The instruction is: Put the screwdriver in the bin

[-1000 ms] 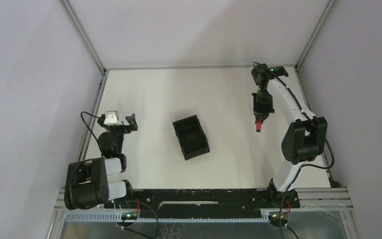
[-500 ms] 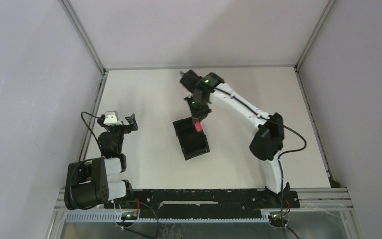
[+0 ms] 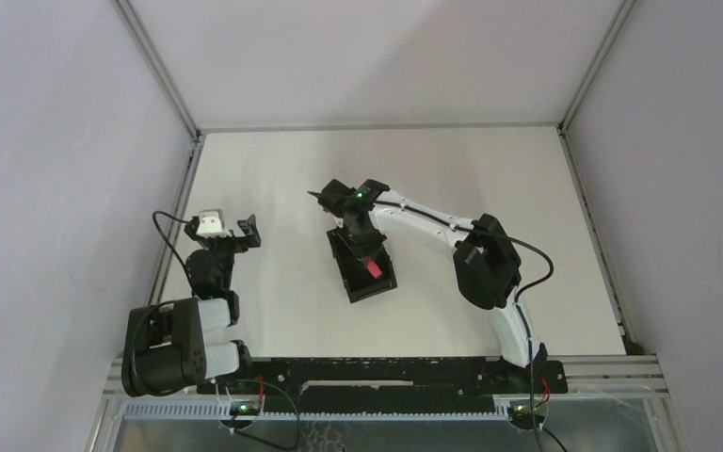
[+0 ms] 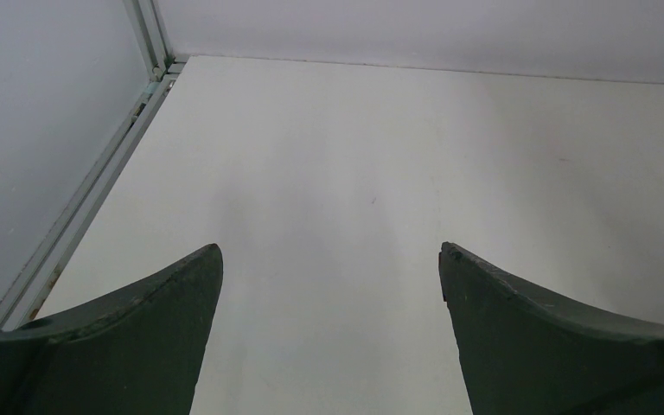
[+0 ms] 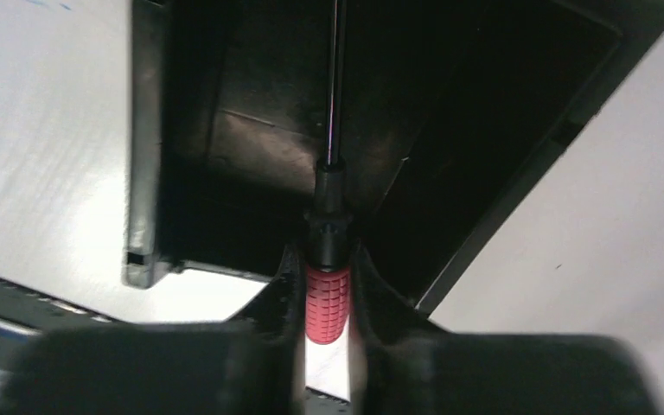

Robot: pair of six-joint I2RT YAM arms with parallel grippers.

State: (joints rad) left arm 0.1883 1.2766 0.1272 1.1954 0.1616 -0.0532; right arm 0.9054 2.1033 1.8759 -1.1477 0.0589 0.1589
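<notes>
Release is the step in hand: the right tool (image 5: 326, 284) grips the screwdriver (image 5: 329, 203) by its red handle, with the shaft pointing into the bin (image 5: 143, 138) on the desk (image 3: 273, 184), though the tip seems not to touch the floor. Next, the jaws should part, then the arm lift clear. The left tool (image 4: 328, 252) hangs open and empty.

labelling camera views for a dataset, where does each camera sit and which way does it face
Top external: above and behind the arms, looking down at the table; both arms show, right gripper over the bin.
Left wrist: on the left arm, facing the table's far left corner; the left gripper, open, frames the bottom.
Right wrist: on the right arm, looking into the bin; its fingers pinch the screwdriver.
Shared: top and right wrist both show bin and screwdriver.
</notes>
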